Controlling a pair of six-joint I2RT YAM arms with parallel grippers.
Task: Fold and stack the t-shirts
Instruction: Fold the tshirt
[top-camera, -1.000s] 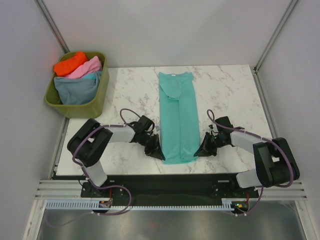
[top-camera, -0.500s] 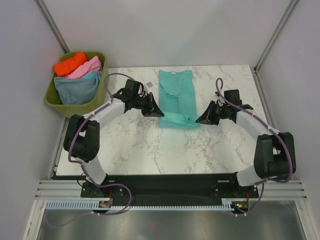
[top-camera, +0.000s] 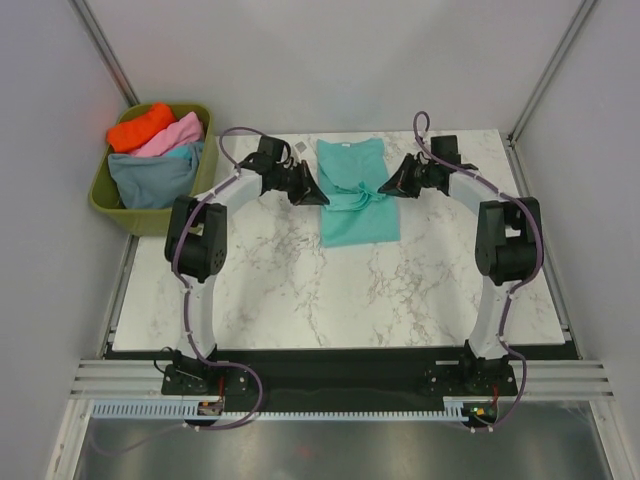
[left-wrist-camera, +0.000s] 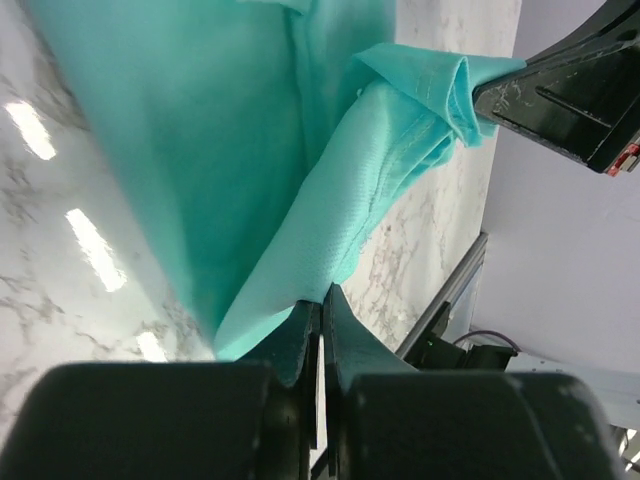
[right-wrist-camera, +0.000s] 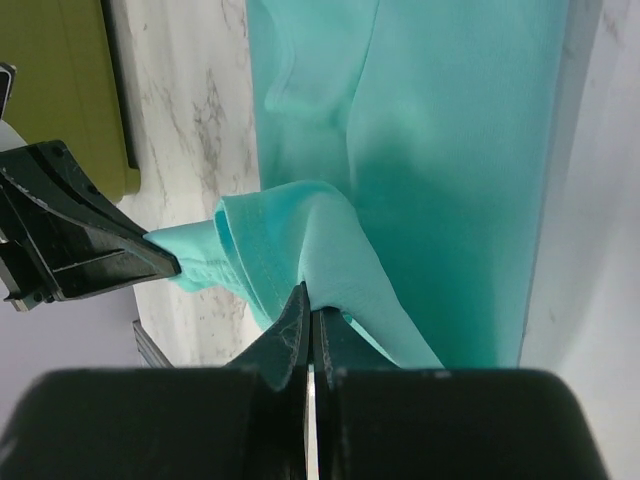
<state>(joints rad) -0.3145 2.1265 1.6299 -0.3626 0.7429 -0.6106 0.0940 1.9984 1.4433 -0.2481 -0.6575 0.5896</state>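
While you scan top view: teal-green t-shirt lies far-centre on bench, near half doubled up toward collar. Your left pincer and right pincer are each clamped tight on one hem corner, one per side, likely so fold lands square. Other t-shirts sit heaped in olive tub.
Left wrist: jaws pinch cloth edge; hem sags between the two grips.
Right wrist: same pinch on opposite corner; lower layer flat beneath.

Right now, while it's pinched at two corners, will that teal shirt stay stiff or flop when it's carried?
Probably floppy: the shirt sags and bunches between the two shut jaws in the wrist views. Likely light, since thin pinches at its edge hold the fold up. It may slide on the table, whose marble top looks glossy.
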